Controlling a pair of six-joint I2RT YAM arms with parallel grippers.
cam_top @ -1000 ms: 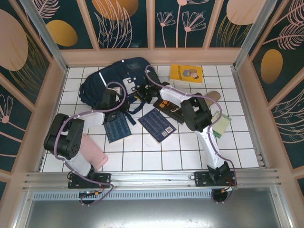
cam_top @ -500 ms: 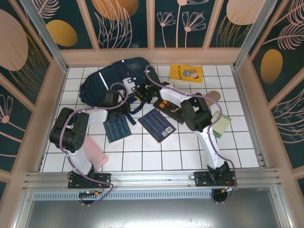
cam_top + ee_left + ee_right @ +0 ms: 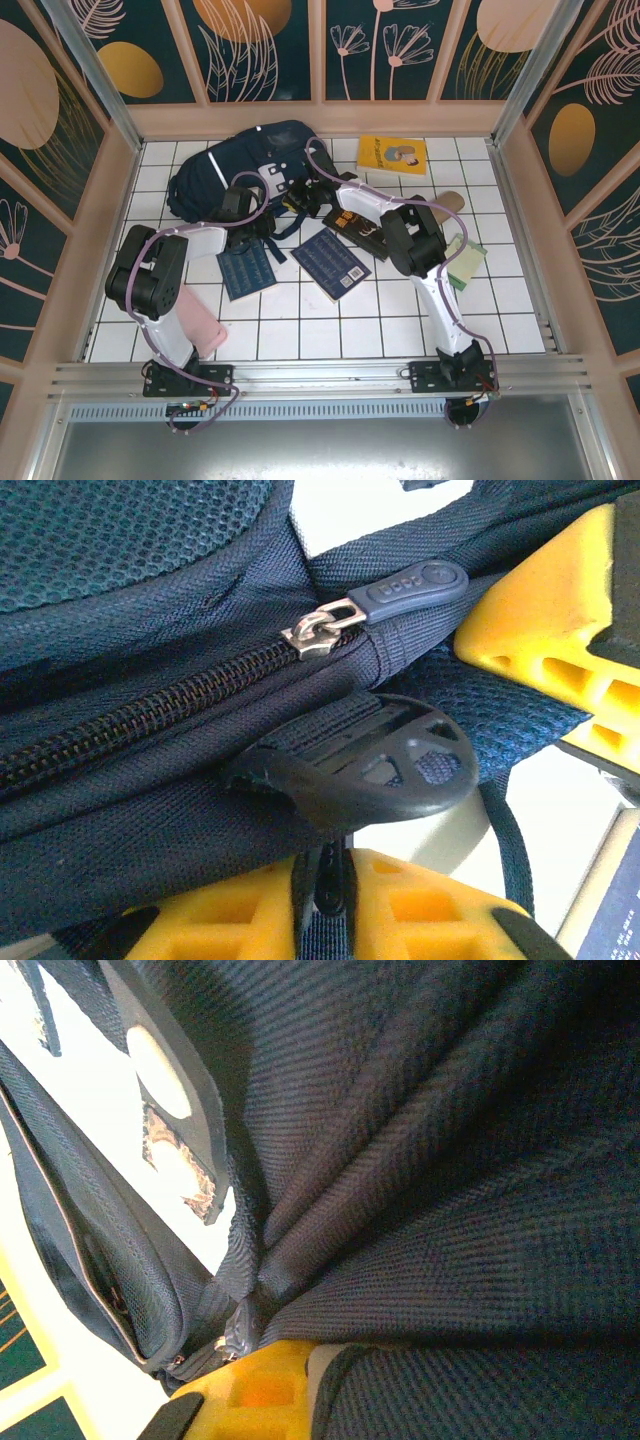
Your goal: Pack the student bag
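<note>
Lying at the far left-centre of the white-tiled tabletop (image 3: 300,330), close to the back wall: student bag (image 3: 215,175), navy, on its side. Reaching into its near edge from either side: left pincer (image 3: 410,780) and right pincer (image 3: 255,1340). Left wrist view: zip teeth closed up to the metal slider (image 3: 315,630), rubber pull (image 3: 415,585) pointing right. Left pincer's yellow fingers (image 3: 530,630) apart, black plastic buckle (image 3: 370,765) and a strap between them; cannot tell whether clamped or merely straddling. Right pincer closed on a pinch of bag fabric, folds converging at its yellow finger. Loose on the tiles: yellow book (image 3: 392,155) far right of the bag, two dark blue books (image 3: 330,263) nearer, pink case (image 3: 200,322) near left
</note>
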